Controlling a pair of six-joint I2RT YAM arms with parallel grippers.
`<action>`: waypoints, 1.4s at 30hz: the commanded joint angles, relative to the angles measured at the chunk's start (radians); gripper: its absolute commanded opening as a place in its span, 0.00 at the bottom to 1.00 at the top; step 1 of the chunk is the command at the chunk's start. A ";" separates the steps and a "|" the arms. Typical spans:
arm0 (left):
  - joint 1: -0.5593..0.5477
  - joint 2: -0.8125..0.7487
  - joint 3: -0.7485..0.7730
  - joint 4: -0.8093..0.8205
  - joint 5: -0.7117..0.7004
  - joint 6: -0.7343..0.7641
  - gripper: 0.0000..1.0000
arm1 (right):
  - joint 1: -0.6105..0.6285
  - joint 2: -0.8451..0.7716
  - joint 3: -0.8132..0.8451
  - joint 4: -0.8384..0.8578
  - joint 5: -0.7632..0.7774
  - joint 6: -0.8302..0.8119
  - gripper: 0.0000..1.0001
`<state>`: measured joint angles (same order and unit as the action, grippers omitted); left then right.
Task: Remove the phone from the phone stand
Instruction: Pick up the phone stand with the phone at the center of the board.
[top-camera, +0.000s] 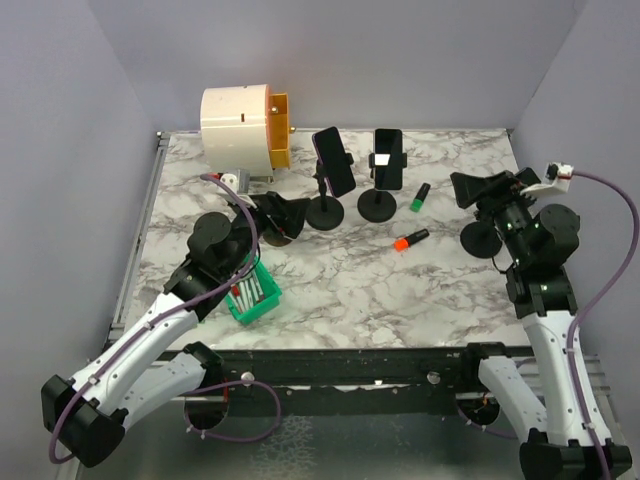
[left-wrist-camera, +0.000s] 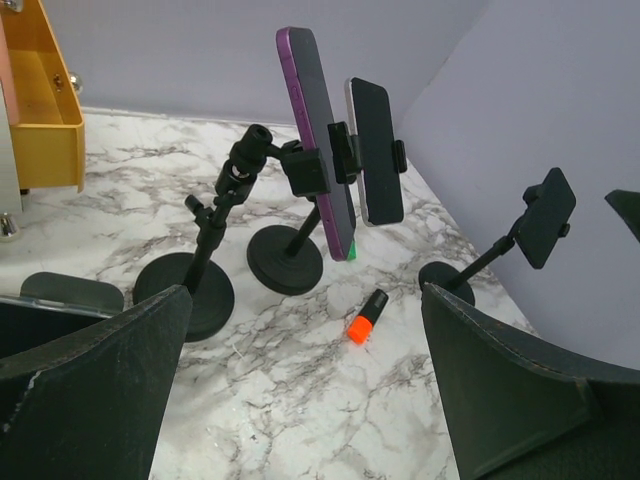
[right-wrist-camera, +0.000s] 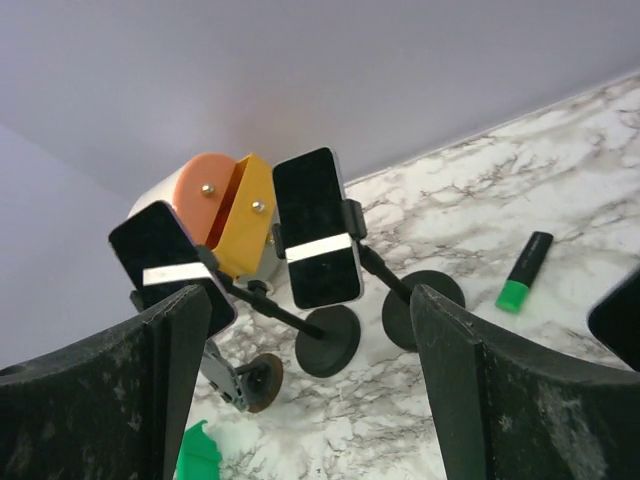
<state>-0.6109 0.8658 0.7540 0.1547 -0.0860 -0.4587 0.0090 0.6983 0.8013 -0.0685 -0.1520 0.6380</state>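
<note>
Two phones stand clamped in black stands at the back middle. The purple-edged phone (top-camera: 335, 160) (left-wrist-camera: 315, 130) (right-wrist-camera: 165, 255) is on the left stand (top-camera: 325, 212). The silver-edged phone (top-camera: 388, 158) (left-wrist-camera: 375, 150) (right-wrist-camera: 318, 228) is on the right stand (top-camera: 376, 205). My left gripper (top-camera: 283, 213) (left-wrist-camera: 305, 330) is open and empty, high over the table just left of the purple phone's stand. My right gripper (top-camera: 480, 188) (right-wrist-camera: 310, 300) is open and empty, raised to the right of both phones and facing them.
A third stand, holding a phone, is under my right gripper. An orange highlighter (top-camera: 411, 240) (left-wrist-camera: 366, 316) and a green highlighter (top-camera: 420, 198) (right-wrist-camera: 524, 270) lie near the stands. A white-and-yellow drawer unit (top-camera: 245, 125) is at back left, a green basket (top-camera: 252, 295) by my left arm.
</note>
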 joint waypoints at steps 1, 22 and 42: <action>-0.004 -0.021 0.001 -0.005 -0.041 0.026 0.97 | 0.004 0.128 0.106 -0.046 -0.147 -0.102 0.86; -0.003 -0.040 0.019 -0.038 -0.107 0.091 0.98 | 0.368 0.881 0.833 -0.346 0.323 -0.447 1.00; -0.004 -0.016 0.028 -0.052 -0.096 0.083 0.97 | 0.401 1.144 1.173 -0.572 0.293 -0.451 1.00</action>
<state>-0.6109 0.8448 0.7551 0.1238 -0.1730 -0.3809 0.4007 1.8080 1.9400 -0.5690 0.1421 0.2081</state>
